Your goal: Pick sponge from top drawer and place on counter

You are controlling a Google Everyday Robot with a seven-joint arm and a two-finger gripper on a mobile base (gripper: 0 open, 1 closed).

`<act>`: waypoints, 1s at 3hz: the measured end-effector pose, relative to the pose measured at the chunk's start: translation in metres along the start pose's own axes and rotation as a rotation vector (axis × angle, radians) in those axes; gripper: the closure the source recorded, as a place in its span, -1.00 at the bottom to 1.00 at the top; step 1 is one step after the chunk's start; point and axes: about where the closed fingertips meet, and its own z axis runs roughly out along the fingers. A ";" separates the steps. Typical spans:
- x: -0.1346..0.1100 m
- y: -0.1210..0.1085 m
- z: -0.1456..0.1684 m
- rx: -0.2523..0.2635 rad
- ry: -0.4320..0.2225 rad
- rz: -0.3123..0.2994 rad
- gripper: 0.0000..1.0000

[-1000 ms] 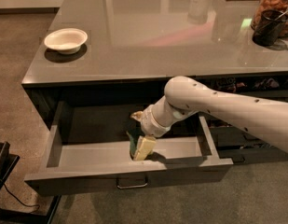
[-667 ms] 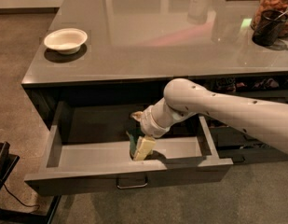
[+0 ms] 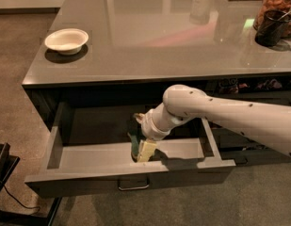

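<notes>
The top drawer [image 3: 88,160] stands pulled open below the counter [image 3: 149,41], its silver bar handle [image 3: 133,186] at the front. My white arm reaches in from the right, and my gripper [image 3: 142,146] is down inside the drawer near the middle. It is open at the sponge [image 3: 147,150], which stands tilted on edge, dark green face to the left and yellow foam to the right. The sponge's lower end is at or just above the drawer floor.
A white bowl [image 3: 66,40] sits on the counter's left part. A dark cup [image 3: 271,28] and a jar [image 3: 280,4] stand at the counter's back right. A black stand [image 3: 1,171] is on the floor at the left. Narrower drawers are to the right under my arm.
</notes>
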 end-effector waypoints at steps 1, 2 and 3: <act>0.009 -0.002 0.009 -0.004 0.042 -0.012 -1.00; 0.019 -0.001 0.016 -0.030 0.096 -0.023 -0.98; 0.028 0.000 0.016 -0.082 0.159 -0.013 -0.60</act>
